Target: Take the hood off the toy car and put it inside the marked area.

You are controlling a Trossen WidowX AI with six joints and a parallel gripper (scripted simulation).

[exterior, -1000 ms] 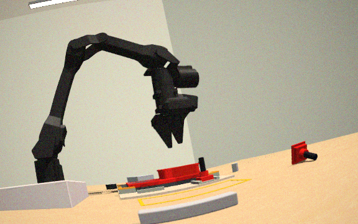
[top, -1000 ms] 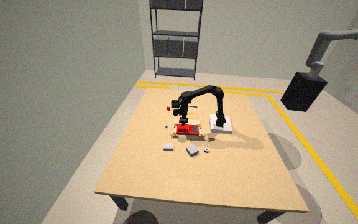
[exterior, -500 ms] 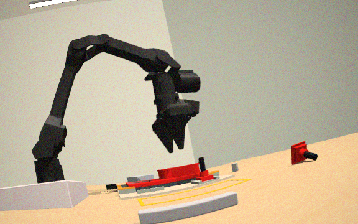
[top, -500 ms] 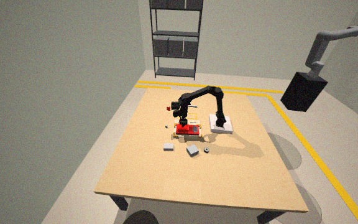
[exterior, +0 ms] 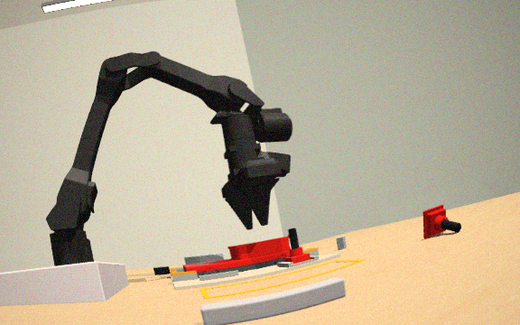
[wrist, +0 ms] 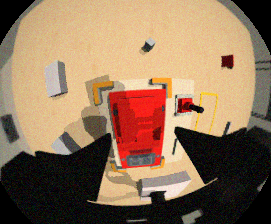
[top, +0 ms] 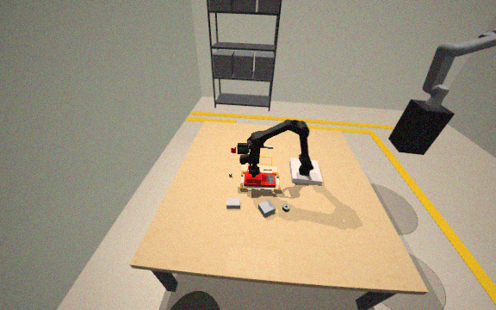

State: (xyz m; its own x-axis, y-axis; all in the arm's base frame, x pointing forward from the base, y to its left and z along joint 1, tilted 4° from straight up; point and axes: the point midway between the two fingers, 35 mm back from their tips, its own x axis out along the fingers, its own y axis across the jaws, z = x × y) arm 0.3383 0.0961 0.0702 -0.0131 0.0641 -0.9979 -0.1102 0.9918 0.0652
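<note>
The toy car (top: 260, 179) (exterior: 237, 262) (wrist: 136, 107) has a red top with a raised red part and a grey panel at one end. It sits on a pale board with orange corner pieces. I cannot tell the hood's exact edges. My gripper (top: 253, 175) (exterior: 256, 226) (wrist: 144, 133) is open and empty. It points down, a little above the red top, with one finger to each side of the car in the wrist view. The marked area (exterior: 204, 293) (wrist: 209, 94) is a yellow outline beside the board, with nothing seen inside it.
A small red piece (exterior: 297, 256) (wrist: 184, 105) with an upright black peg stands between car and outline. Another red piece (top: 233, 150) (exterior: 432, 222) (wrist: 227, 61) lies farther off. Grey blocks (top: 233, 203) (top: 267, 207) and a dark ring (top: 286, 207) lie opposite. A grey bar (exterior: 273, 301) lies beyond the outline.
</note>
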